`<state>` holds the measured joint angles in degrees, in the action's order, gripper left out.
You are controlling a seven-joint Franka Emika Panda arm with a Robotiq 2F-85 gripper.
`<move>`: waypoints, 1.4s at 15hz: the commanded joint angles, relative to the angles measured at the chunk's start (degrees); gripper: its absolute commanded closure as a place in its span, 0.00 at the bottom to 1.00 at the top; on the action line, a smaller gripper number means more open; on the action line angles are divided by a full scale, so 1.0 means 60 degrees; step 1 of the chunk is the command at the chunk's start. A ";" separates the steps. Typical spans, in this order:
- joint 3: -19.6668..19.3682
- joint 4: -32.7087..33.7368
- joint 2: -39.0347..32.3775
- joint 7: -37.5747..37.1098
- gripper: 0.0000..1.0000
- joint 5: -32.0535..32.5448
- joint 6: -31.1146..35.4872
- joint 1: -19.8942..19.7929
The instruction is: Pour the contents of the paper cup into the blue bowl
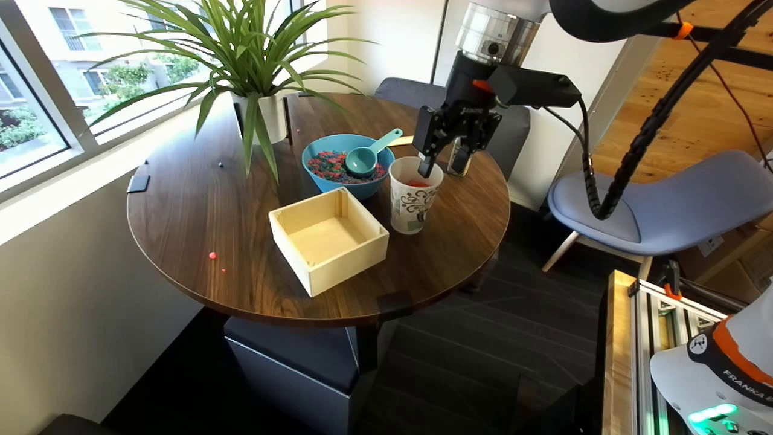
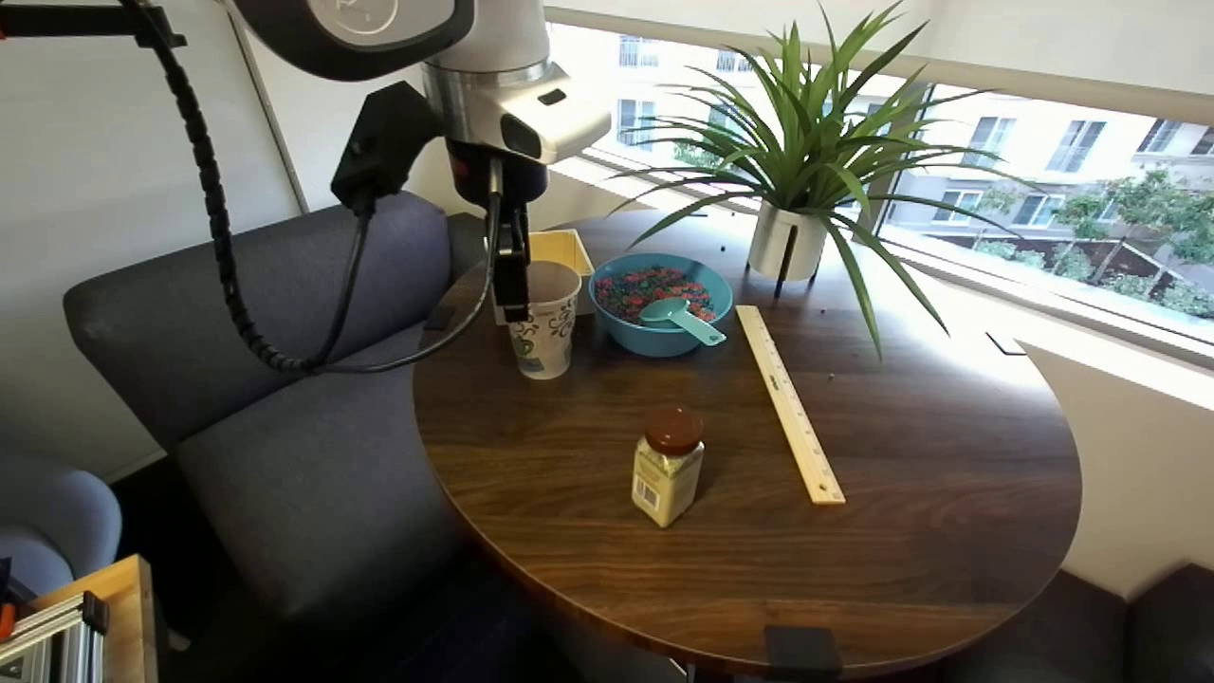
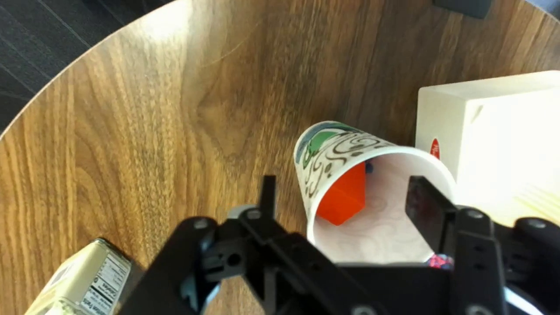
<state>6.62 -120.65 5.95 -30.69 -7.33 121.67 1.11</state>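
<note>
Paper cup (image 1: 415, 208), upright on the table (image 1: 193, 211) beside the blue bowl (image 1: 356, 191), looks light and easily dented (its wall is probably thin), so let your gripper (image 3: 343, 192), jaws parted and holding nothing, pinch one side gently at what should be the stiffer rim.

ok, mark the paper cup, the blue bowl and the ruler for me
Paper cup (image 1: 412, 204): in an exterior view, on the patterned outer wall.
Blue bowl (image 2: 639, 341): in an exterior view, on the outer wall, below the rim.
Ruler (image 2: 787, 403): in an exterior view, about mid-length on its face.
</note>
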 commanded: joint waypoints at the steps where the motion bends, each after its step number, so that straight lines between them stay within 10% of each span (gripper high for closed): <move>1: -0.0167 0.0569 -0.0459 0.1389 0.19 -0.0132 -0.0275 0.0155; 6: -0.0231 0.0992 -0.0856 0.2696 0.50 0.0030 -0.0397 0.0139; 12: -0.0366 0.1286 -0.1184 0.2948 0.41 0.0315 -0.0291 0.0121; 21: -0.0390 0.1358 -0.1343 0.2890 1.00 0.1093 -0.0303 0.0153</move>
<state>4.99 -113.75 -1.39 -13.41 -2.33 121.19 1.15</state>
